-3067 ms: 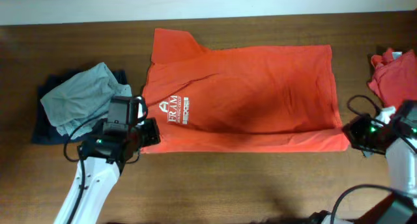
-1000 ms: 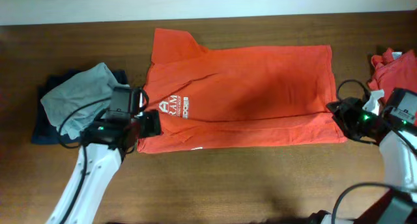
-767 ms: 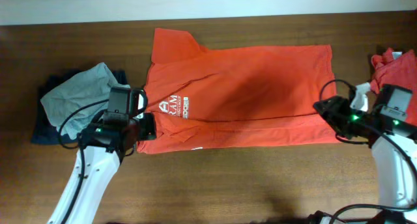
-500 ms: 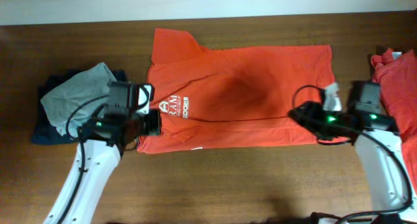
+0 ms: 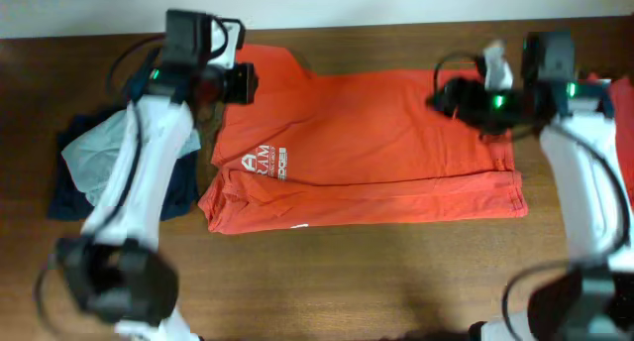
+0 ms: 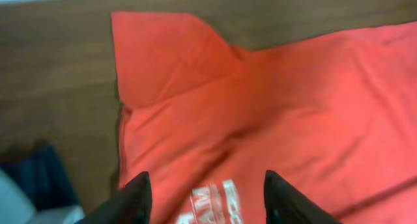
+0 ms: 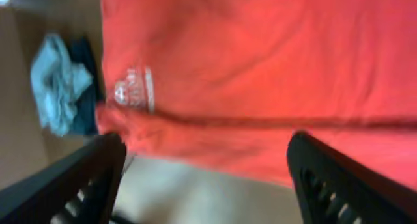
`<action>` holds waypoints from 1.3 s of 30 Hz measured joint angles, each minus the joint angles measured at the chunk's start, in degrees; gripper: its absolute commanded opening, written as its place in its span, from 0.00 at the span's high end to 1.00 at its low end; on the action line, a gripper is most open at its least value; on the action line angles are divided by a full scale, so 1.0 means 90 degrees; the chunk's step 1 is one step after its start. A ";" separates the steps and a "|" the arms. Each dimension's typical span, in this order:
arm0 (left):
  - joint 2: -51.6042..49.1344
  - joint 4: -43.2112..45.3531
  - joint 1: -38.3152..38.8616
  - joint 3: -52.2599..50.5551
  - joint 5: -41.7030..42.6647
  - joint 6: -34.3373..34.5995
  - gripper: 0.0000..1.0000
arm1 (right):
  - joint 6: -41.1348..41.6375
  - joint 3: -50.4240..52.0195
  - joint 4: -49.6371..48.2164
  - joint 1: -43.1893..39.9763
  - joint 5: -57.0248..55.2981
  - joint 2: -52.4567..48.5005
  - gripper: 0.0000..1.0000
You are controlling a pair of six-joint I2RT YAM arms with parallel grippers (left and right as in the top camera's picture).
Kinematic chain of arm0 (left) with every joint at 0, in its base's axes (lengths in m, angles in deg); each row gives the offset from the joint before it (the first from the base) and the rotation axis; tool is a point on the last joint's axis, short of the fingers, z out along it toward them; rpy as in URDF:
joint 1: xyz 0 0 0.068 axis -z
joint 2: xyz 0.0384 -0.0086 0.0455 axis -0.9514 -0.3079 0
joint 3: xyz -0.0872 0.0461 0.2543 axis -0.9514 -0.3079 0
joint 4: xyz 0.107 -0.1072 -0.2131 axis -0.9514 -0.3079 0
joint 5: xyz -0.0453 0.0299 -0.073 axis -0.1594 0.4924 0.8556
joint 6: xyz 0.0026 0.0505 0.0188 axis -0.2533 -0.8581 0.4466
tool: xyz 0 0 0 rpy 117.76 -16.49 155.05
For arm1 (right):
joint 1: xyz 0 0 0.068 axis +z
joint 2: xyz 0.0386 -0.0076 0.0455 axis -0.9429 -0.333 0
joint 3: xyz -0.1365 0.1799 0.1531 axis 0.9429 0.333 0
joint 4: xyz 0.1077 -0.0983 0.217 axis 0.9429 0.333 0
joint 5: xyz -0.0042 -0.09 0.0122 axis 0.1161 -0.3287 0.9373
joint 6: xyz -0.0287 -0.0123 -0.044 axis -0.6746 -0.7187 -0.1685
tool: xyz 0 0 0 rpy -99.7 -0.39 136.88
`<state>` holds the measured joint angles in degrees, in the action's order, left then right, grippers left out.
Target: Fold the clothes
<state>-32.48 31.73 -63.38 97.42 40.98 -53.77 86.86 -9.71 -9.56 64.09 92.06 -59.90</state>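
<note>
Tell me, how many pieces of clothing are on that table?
4 clearly: an orange T-shirt spread centrally, a pale grey garment at the left, a navy one beneath it, a red one at the right edge. More may hide behind the right arm.

A dark brown wooden table (image 5: pixel 327 282) fills the view, a pale wall (image 5: pixel 396 2) along its far edge.

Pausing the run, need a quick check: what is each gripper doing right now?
Left gripper: open, holding nothing, over the red-orange T-shirt.
Right gripper: open wide, holding nothing, over the same shirt.
</note>
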 measured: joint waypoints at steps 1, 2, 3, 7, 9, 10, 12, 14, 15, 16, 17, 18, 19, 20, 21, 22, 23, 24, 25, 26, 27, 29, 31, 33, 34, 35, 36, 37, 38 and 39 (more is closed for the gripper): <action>-0.0338 0.0000 -0.0039 0.0192 0.0015 -0.0063 0.39 | -0.0005 -0.0350 0.0039 -0.0015 -0.0058 -0.0279 0.14; -0.0661 -0.0005 -0.0078 0.0403 0.0034 -0.0109 0.35 | -0.0010 -0.0714 0.0092 -0.0036 -0.0109 -0.0573 0.15; -0.0984 0.0034 -0.0124 0.0624 0.0049 -0.0170 0.33 | -0.0017 -0.0991 0.0092 -0.0066 -0.0143 -0.0811 0.15; -0.2001 0.0568 -0.0340 0.1258 0.0068 -0.0294 0.25 | -0.0017 -0.1685 0.0046 -0.0282 -0.0253 -0.1554 0.15; -0.2341 0.1018 -0.0449 0.1423 0.0066 -0.0325 0.23 | -0.0015 -0.1775 0.0131 -0.0427 -0.0274 -0.1756 0.15; -0.2480 0.1226 -0.0488 0.1474 0.0061 -0.0335 0.22 | -0.0015 -0.1780 0.0175 -0.0476 -0.0282 -0.1804 0.15; -0.2747 0.1734 -0.0578 0.1535 0.0070 -0.0340 0.22 | -0.0027 -0.1787 0.0376 -0.0580 -0.0323 -0.1870 0.15; -0.3021 0.2123 -0.0651 0.1562 0.0083 -0.0323 0.22 | -0.0090 -0.1797 0.0520 -0.0661 -0.0347 -0.1877 0.16; -0.3152 0.2283 -0.0675 0.1569 0.0087 -0.0318 0.22 | -0.0114 -0.1809 0.0600 -0.0687 -0.0352 -0.1877 0.16; -0.3293 0.2436 -0.0692 0.1574 0.0085 -0.0311 0.22 | -0.0129 -0.1831 0.0702 -0.0704 -0.0364 -0.1877 0.16; -0.3432 0.2562 -0.0704 0.1574 0.0087 -0.0296 0.22 | -0.0138 -0.1836 0.0765 -0.0714 -0.0369 -0.1877 0.16; -0.3592 0.2698 -0.0707 0.1574 0.0087 -0.0294 0.22 | -0.0143 -0.1838 0.0838 -0.0721 -0.0374 -0.1877 0.16; -0.3725 0.2805 -0.0707 0.1574 0.0087 -0.0294 0.22 | -0.0148 -0.1841 0.0899 -0.0726 -0.0384 -0.1877 0.16; -0.3837 0.2892 -0.0707 0.1576 0.0085 -0.0294 0.22 | -0.0155 -0.1846 0.0952 -0.0726 -0.0398 -0.1877 0.16; -0.3978 0.3004 -0.0707 0.1574 0.0092 -0.0294 0.22 | -0.0160 -0.1846 0.1003 -0.0726 -0.0423 -0.1877 0.16; -0.4070 0.3111 -0.0704 0.1574 0.0095 -0.0294 0.22 | -0.0160 -0.1846 0.1052 -0.0726 -0.0442 -0.1877 0.16; -0.4155 0.3198 -0.0699 0.1574 0.0102 -0.0291 0.21 | -0.0163 -0.1846 0.1098 -0.0726 -0.0466 -0.1877 0.16; -0.4223 0.3279 -0.0692 0.1574 0.0109 -0.0272 0.21 | -0.0163 -0.1846 0.1144 -0.0726 -0.0498 -0.1877 0.16; -0.4267 0.3378 -0.0690 0.1576 0.0112 -0.0265 0.21 | -0.0163 -0.1848 0.1185 -0.0726 -0.0529 -0.1877 0.17; -0.4277 0.3432 -0.0687 0.1576 0.0117 -0.0250 0.21 | -0.0168 -0.1848 0.1217 -0.0726 -0.0566 -0.1877 0.16; -0.4282 0.3449 -0.0682 0.1576 0.0126 -0.0245 0.21 | -0.0163 -0.1848 0.1224 -0.0726 -0.0585 -0.1877 0.17; -0.4313 0.3500 -0.0668 0.1576 0.0134 -0.0243 0.25 | -0.0163 -0.1848 0.1222 -0.0726 -0.0629 -0.1877 0.17; -0.4357 0.3538 -0.0661 0.1600 0.0131 -0.0245 0.43 | -0.0160 -0.1848 0.1214 -0.0726 -0.0680 -0.1877 0.16; -0.4413 0.3551 -0.0641 0.1666 0.0136 -0.0216 0.63 | -0.0165 -0.1848 0.1195 -0.0726 -0.0857 -0.1877 0.15; -0.4427 0.3543 -0.0634 0.1678 0.0131 -0.0194 0.84 | -0.0165 -0.1848 0.1156 -0.0726 -0.0925 -0.1877 0.15; -0.4432 0.3490 -0.0622 0.1698 0.0134 -0.0228 0.95 | -0.0163 -0.1848 0.1049 -0.0726 -0.1037 -0.1877 0.14; -0.4435 0.3458 -0.0610 0.1705 0.0141 -0.0211 0.98 | -0.0170 -0.1848 0.0945 -0.0726 -0.1127 -0.1877 0.12; -0.4435 0.3398 -0.0597 0.1712 0.0163 -0.0228 0.99 | -0.0163 -0.1848 0.0838 -0.0726 -0.1197 -0.1877 0.10; -0.4437 0.3259 -0.0578 0.1751 0.0236 -0.0270 1.00 | -0.0175 -0.1853 0.0653 -0.0726 -0.1311 -0.1877 0.09; -0.4437 0.3143 -0.0559 0.1795 0.0279 -0.0313 1.00 | -0.0182 -0.1858 0.0478 -0.0726 -0.1423 -0.1877 0.08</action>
<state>-72.41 60.01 -68.41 113.57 43.49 -56.59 85.22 -26.43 -5.26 57.55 79.25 -76.80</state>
